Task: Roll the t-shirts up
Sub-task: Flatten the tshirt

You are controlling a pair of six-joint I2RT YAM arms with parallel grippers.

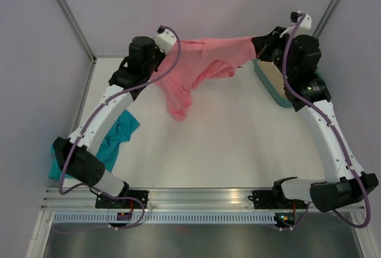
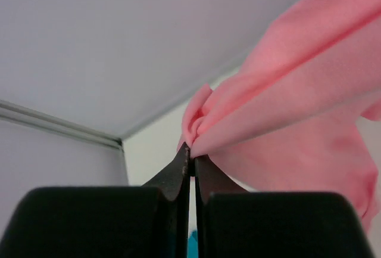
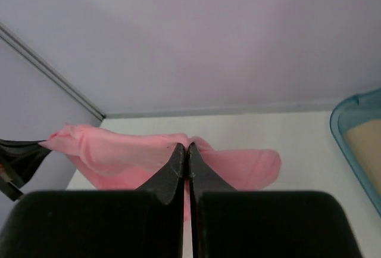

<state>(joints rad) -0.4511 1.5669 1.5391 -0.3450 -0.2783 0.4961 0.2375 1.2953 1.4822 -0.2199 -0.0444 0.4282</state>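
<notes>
Pink tee [image 1: 202, 61] strung in the air between two grippers, one tray [image 1: 268, 89] at the right.

The tray, blue-green, sits on the table [image 1: 238, 145] under the right arm and holds one flat tan thing [image 1: 272, 74]; what it is I cannot tell, and no tee lies in it. There are two tees. The pink one hangs above the far half of the table, its top edge stretched across and its body sagging to a point. The left gripper [image 2: 191, 154] has its jaws clamped on a bunched corner, and the right gripper [image 3: 186, 151] is pinched together on the other end. The teal tee [image 1: 119, 136] lies crumpled on the table's left edge, partly under the left arm, well apart from the tray.
</notes>
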